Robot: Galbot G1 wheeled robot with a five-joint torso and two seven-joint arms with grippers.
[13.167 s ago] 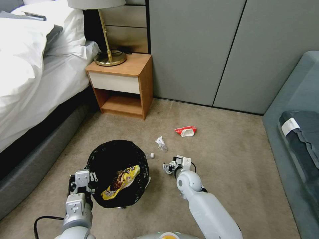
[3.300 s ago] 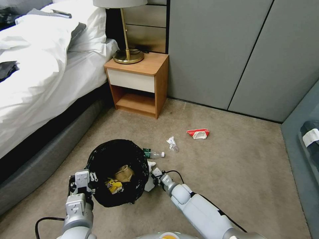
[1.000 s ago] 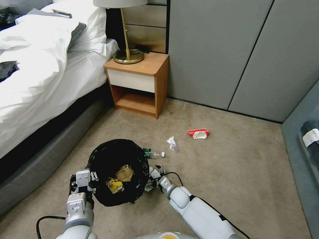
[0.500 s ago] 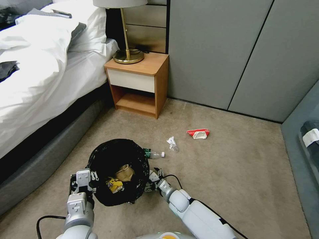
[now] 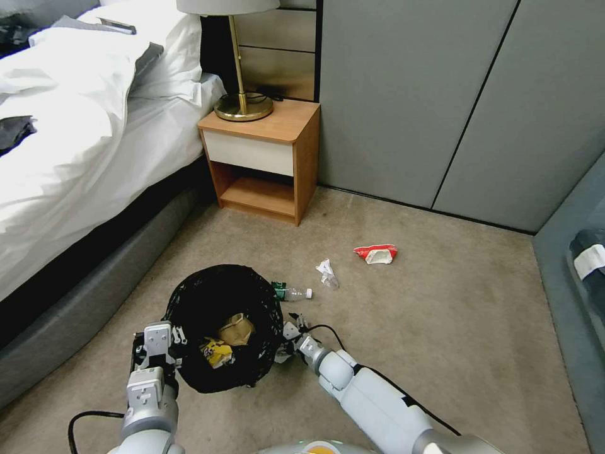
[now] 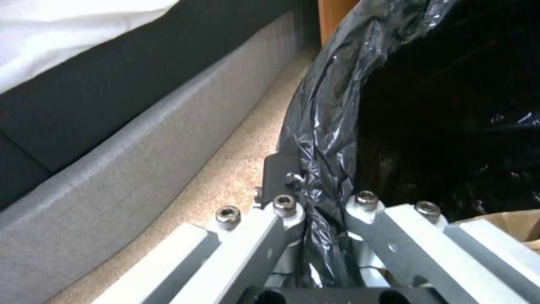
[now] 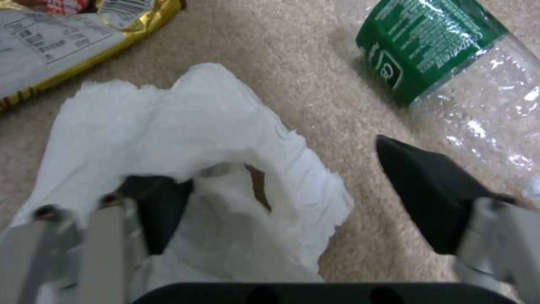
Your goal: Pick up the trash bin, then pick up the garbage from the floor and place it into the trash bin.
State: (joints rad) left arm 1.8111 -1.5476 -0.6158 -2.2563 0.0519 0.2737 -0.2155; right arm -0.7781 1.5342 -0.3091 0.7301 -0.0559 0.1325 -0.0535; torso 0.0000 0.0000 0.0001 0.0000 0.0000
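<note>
The trash bin (image 5: 222,296), with its black liner (image 6: 394,105), hangs from my left gripper (image 5: 154,345), which is shut on the near rim (image 6: 315,211). Crumpled tan paper (image 5: 236,328) and a yellow wrapper (image 5: 214,352) lie inside. My right gripper (image 5: 290,333) is low on the floor (image 5: 441,328) beside the bin's right side. It stands open (image 7: 276,169) around a white tissue (image 7: 197,126), with one finger (image 7: 157,202) partly under the tissue's folds. A clear bottle with a green label (image 7: 427,46) (image 5: 291,292) and a shiny gold-edged wrapper (image 7: 73,29) lie close by.
A clear plastic scrap (image 5: 326,272) and a red-and-white packet (image 5: 376,253) lie farther out on the carpet. The bed (image 5: 75,157) and its grey base (image 6: 112,169) run along the left. A wooden nightstand (image 5: 265,164) with a lamp stands ahead, grey wall panels (image 5: 441,94) behind it.
My right gripper has moved a good way along the bin's right side, onto the tissue, and its arm has stretched out lower. The bin and left gripper have held still.
</note>
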